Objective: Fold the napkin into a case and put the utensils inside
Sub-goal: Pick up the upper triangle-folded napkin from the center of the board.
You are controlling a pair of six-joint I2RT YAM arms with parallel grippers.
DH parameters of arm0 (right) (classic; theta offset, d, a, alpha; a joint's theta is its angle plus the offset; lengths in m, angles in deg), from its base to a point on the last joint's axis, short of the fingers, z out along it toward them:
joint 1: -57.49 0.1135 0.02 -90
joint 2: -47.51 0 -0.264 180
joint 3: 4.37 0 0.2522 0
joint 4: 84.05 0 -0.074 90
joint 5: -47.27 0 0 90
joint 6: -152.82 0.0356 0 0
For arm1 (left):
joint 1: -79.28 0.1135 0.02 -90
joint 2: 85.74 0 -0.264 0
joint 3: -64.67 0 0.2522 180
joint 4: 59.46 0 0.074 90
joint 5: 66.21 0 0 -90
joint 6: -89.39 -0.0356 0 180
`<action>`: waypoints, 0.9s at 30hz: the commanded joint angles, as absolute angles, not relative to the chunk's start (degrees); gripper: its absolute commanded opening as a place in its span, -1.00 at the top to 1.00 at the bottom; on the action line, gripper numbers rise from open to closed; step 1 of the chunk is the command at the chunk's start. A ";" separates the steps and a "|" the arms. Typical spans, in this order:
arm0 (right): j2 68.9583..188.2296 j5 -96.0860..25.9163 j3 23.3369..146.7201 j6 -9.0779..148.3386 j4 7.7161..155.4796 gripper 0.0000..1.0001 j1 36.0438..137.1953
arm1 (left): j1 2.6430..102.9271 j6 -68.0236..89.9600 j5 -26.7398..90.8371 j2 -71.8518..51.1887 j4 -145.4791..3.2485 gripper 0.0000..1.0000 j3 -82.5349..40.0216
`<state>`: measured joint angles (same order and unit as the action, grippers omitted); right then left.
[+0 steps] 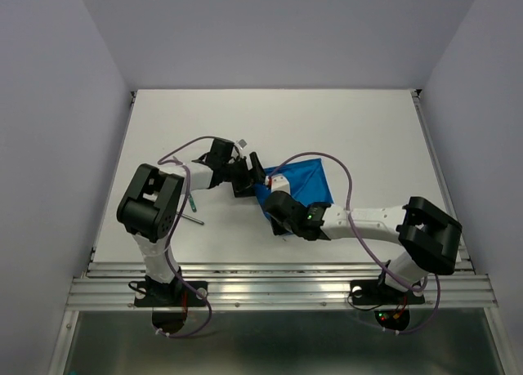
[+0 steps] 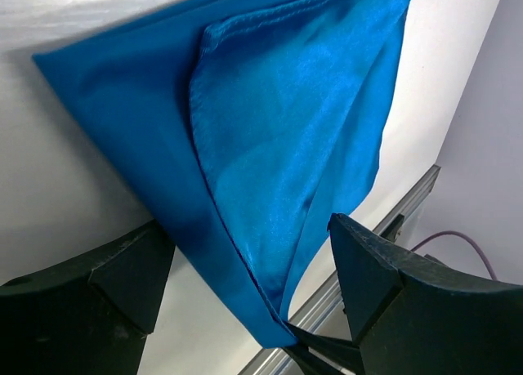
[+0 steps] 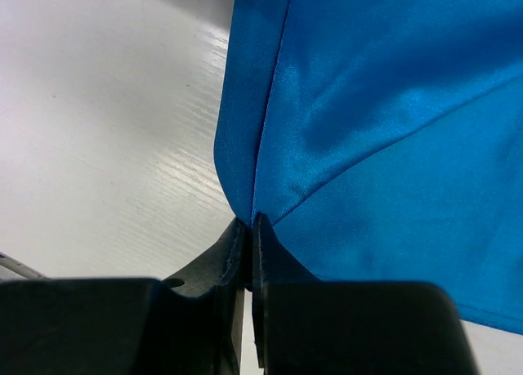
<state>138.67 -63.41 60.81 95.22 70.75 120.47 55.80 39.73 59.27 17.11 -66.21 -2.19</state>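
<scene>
The bright blue napkin (image 1: pixel 304 181) lies folded into layers mid-table, one flap lifted off the surface (image 2: pixel 286 122). My right gripper (image 3: pixel 251 221) is shut on the napkin's near corner (image 3: pixel 245 179), and it also shows at the cloth's lower left edge (image 1: pixel 274 198). My left gripper (image 2: pixel 249 244) hangs open just left of the napkin (image 1: pixel 254 173), its fingers (image 2: pixel 131 269) apart farther back than that pinched corner without touching the cloth. The utensils lie left of the napkin: a teal-handled one (image 1: pixel 191 202) and a slim grey one (image 1: pixel 194 220).
The white table (image 1: pixel 368 130) ends in a metal rail (image 1: pixel 278 287) along the near edge, where both arm bases sit. Grey walls enclose the left, right and back sides. A purple cable (image 1: pixel 347 187) loops over the right arm.
</scene>
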 commanded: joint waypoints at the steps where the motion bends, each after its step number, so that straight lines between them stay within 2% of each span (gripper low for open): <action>1: 134.97 -64.87 59.67 95.42 73.76 0.99 120.86 | 54.85 39.03 54.90 20.16 -67.86 -0.72 -3.58; 9: 133.21 -65.05 58.44 95.07 74.02 0.99 120.86 | 53.97 40.69 52.44 22.01 -67.86 -0.52 -5.42; 16: 132.41 -65.22 57.21 94.90 74.11 0.99 120.86 | 53.80 41.49 51.39 23.86 -67.77 -0.20 -7.09; 18: 132.24 -65.22 56.77 94.81 74.11 0.99 120.86 | 53.80 41.75 50.86 24.30 -67.77 0.03 -7.62; 19: 132.24 -65.23 56.68 94.81 74.11 0.99 120.86 | 53.80 41.93 50.68 24.39 -67.77 0.30 -7.80; 22: 132.15 -65.14 56.50 94.63 74.11 0.99 120.86 | 53.71 42.19 50.51 24.74 -67.77 0.63 -8.24; 23: 132.24 -64.88 56.50 94.55 74.11 0.99 120.86 | 53.71 42.10 50.59 24.83 -67.68 0.87 -8.32; 25: 132.24 -64.87 56.42 94.37 74.02 0.99 120.86 | 53.62 42.28 50.77 24.65 -67.59 1.00 -8.41; 27: 132.24 -64.87 56.59 94.28 73.76 0.89 120.86 | 53.62 42.45 50.60 24.30 -67.59 1.00 -8.33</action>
